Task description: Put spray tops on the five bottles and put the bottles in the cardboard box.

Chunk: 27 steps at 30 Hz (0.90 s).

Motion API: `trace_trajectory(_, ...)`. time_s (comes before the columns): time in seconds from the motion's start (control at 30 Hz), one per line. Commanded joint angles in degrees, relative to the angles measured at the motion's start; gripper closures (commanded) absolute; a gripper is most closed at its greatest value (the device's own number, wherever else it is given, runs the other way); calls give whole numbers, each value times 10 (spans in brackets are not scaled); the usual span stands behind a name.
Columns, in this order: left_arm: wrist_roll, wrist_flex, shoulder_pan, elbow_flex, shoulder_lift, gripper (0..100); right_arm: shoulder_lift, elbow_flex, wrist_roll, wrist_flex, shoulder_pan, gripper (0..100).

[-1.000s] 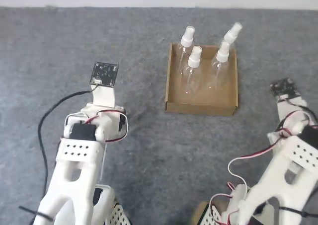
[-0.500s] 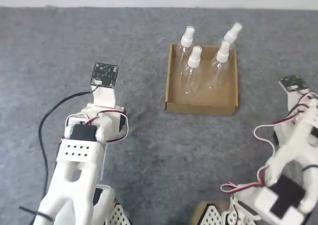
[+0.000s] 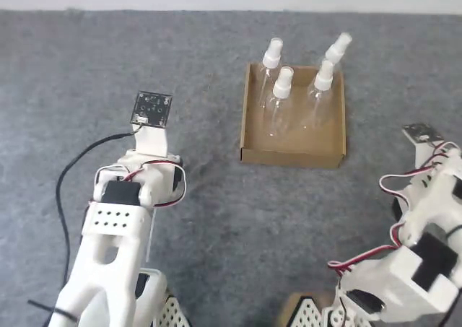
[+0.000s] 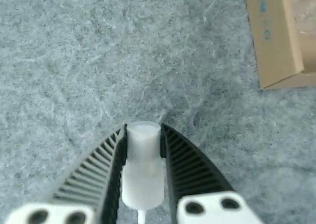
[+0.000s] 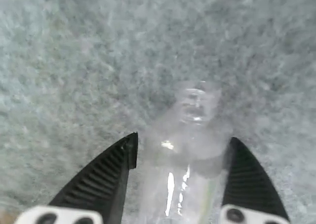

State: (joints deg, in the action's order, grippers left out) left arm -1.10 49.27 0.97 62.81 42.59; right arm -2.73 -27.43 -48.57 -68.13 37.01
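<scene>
My left gripper point(image 4: 143, 127) is shut on a white spray top point(image 4: 143, 164), held above the grey carpet a short way from a corner of the cardboard box point(image 4: 276, 36). A clear bottle point(image 5: 190, 150) with an open neck sits between the black fingers point(image 5: 118, 169) of my right gripper point(image 5: 182, 137), which closes on its sides. In the high view the cardboard box point(image 3: 292, 156) lies at the centre back. It holds several clear bottles point(image 3: 276, 103) with white spray tops on. The left arm point(image 3: 137, 190) stands left of the box, the right arm point(image 3: 426, 219) at the lower right.
Grey carpet point(image 3: 216, 219) covers the whole table. A black cable point(image 3: 72, 168) trails from the left arm. Both arm bases crowd the front edge. Open carpet lies between the arms and in front of the box.
The right arm has come down to the carpet and rotated its wrist, its body turning over. The left arm, the box and its bottles have stayed still.
</scene>
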Motion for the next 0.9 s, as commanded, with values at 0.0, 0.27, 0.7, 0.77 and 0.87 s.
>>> trace_trajectory(0.0,1,-12,-2,-4,21,987,5,33,-10,8,6,790)
trace_trajectory(0.27,0,-12,-2,-4,21,987,9,33,-9,5,6,902)
trace_trajectory(0.7,2,-23,-1,-15,29,987,211,98,60,-141,-99,993)
trace_trajectory(0.77,3,-29,3,-19,43,988,279,98,90,-168,-153,993)
trace_trajectory(0.87,4,1,4,-41,88,989,378,98,143,-206,-249,993)
